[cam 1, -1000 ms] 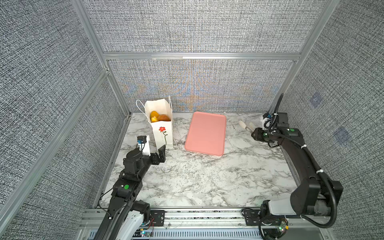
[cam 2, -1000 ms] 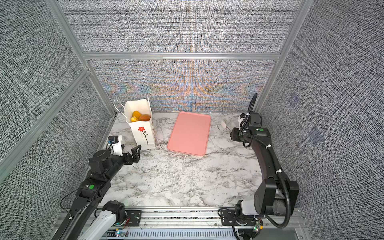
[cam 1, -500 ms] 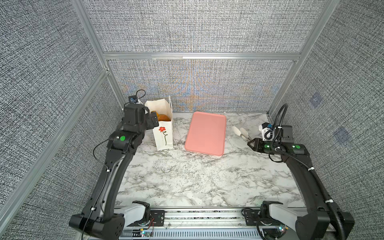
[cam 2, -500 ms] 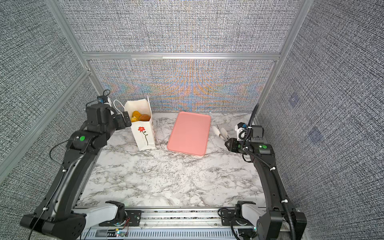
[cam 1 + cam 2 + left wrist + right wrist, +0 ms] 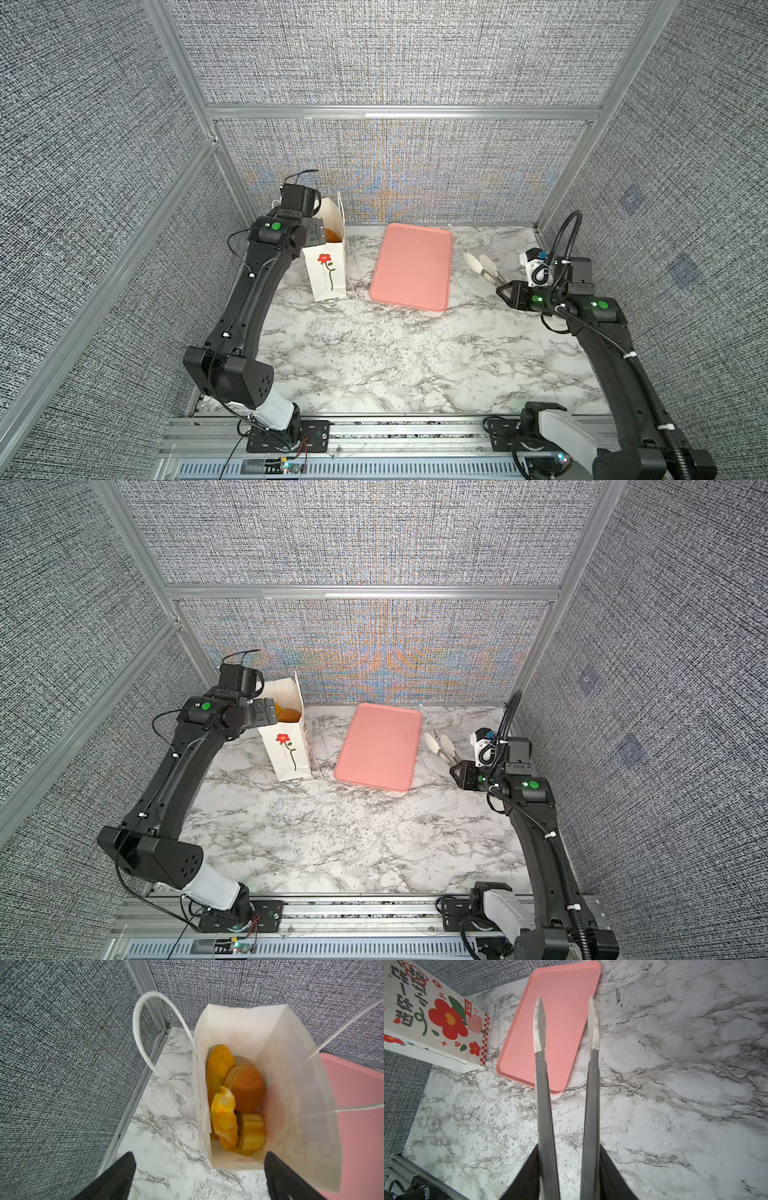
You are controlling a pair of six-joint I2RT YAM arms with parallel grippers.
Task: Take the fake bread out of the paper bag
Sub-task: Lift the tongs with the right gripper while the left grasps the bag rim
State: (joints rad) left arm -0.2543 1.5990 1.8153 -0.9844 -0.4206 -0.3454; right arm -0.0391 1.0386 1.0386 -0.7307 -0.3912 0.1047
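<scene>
The right gripper (image 5: 568, 1169) clamps steel tongs (image 5: 543, 1088), tips apart, empty. The spread left gripper (image 5: 199, 1167) could bump over the tall white flowered paper bag (image 5: 295, 1105) holding glossy golden fake bread (image 5: 245, 1088).

I am working over a single support surface, a white marble-pattern tabletop (image 5: 374, 353) with grey veining. The paper bag (image 5: 328, 270) stands upright on it, below and just ahead of the left gripper (image 5: 199, 1159). A strip of marble shows between the bag and the grey wall (image 5: 62, 1064) on that gripper's outer side. The flat pink tray (image 5: 411, 266) lies on the tabletop ahead of the right gripper (image 5: 569, 1167), between that gripper and the bag, near the bag but apart from it, and veined marble shows beneath the right gripper.
</scene>
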